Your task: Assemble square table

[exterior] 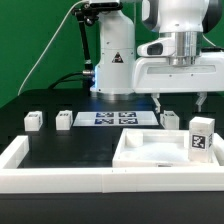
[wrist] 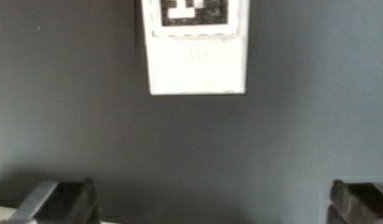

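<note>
- The black worktop [exterior: 70, 140] carries everything, and a long white border wall [exterior: 60, 178] runs along its near edge and up the exterior view's left.
- The Panda arm [exterior: 180, 60] reaches down over the exterior view's right half of the worktop.
- The square top [exterior: 150, 152] lies flat with its rim up, just inside the border wall, towards the exterior view's right. One leg is fitted to it already.
- A tagged block [exterior: 200, 138] stands at the square top's corner on the exterior view's right. It is the fitted leg.
- The marker board [exterior: 110, 119] lies flat behind the square top, near the middle.
- The pincer [exterior: 181, 102] hangs with its jaws wide apart and nothing between them. In the wrist view, its fingers [wrist: 63, 200] stand clear of any part.
- Two small legs [exterior: 33, 120] [exterior: 65, 118] sit well apart from the pincer, towards the exterior view's left.
- A third leg [exterior: 170, 119] lies just beside the marker board, below the pincer. It is probably the tagged white piece in the wrist view, ahead of the fingers rather than between them.
- The assembly looks barely begun, and the step in hand is the approach to the next part.
- Next, the pincer must line up over the third leg so the jaws straddle it, then descend and close.
</note>
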Robot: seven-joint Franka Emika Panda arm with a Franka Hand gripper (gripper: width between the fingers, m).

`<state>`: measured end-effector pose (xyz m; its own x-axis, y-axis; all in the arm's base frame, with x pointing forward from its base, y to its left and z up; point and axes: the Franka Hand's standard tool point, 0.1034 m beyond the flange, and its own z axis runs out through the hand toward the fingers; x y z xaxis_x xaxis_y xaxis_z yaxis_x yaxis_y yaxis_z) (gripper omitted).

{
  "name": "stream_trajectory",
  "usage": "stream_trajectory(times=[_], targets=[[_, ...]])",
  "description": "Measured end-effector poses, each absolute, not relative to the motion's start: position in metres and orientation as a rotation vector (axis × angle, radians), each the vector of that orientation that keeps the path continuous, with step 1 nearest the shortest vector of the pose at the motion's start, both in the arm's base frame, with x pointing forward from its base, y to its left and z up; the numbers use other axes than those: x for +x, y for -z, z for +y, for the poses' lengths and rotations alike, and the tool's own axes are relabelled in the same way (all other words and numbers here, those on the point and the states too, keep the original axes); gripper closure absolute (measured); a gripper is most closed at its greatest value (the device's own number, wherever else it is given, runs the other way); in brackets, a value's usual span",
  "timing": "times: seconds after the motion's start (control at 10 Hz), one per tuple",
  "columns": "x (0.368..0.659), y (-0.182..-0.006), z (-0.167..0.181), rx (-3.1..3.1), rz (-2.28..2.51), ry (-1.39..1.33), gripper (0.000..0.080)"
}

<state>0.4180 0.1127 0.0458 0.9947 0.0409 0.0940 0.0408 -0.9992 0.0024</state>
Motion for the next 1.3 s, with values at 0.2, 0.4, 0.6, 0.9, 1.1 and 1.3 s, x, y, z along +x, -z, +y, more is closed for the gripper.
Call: stream_trajectory(times=[0.2,0.4,0.6,0.9,1.1,1.3], targets=[[0.408,-0.041,0.104,3.124,0.06,0.066,0.0151],[0.409,-0.043,0.103,3.103,0.042,0.278,0.0151],[0.404,-0.044,0.101,3.07,0.078,0.494,0.0151],[0.399,-0.047,0.1,3.034,0.096,0.769,0.0151],[0.402,-0.044,0.1,3.015,0.093,0.827,0.0151],[0.402,-0.044,0.1,3.018,0.1,0.828,0.0151]])
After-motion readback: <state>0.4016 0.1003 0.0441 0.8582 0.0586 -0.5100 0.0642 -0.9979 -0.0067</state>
